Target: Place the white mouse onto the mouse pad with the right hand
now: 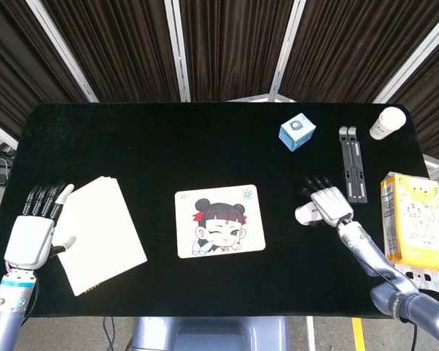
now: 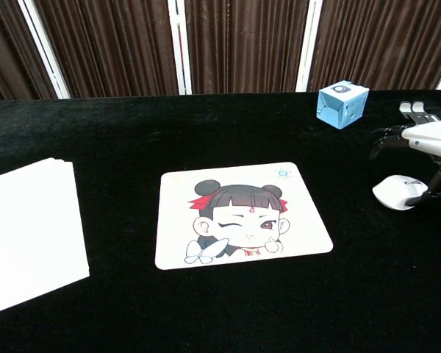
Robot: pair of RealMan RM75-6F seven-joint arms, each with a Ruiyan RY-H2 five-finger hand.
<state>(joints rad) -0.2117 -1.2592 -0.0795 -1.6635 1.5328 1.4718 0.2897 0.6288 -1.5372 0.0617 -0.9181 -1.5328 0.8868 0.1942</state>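
Note:
The white mouse [image 1: 305, 214] [image 2: 397, 193] lies on the black table, to the right of the mouse pad [image 1: 219, 221] [image 2: 239, 213], which shows a cartoon girl. My right hand [image 1: 329, 201] [image 2: 428, 138] hovers just over the mouse and covers only its right part in the head view. Its fingers [image 2: 380, 137] stretch forward above the mouse without closing on it. The thumb [image 2: 435, 184] reaches down at the mouse's right side. My left hand [image 1: 31, 238] rests at the far left with straight fingers, holding nothing.
A stack of white paper [image 1: 102, 232] [image 2: 29, 228] lies beside the left hand. Behind the right hand are a blue box [image 1: 297, 131] [image 2: 342, 104], a grey folding stand [image 1: 353, 162] and a white cup [image 1: 388, 122]. A yellow carton [image 1: 413, 219] lies at the right edge.

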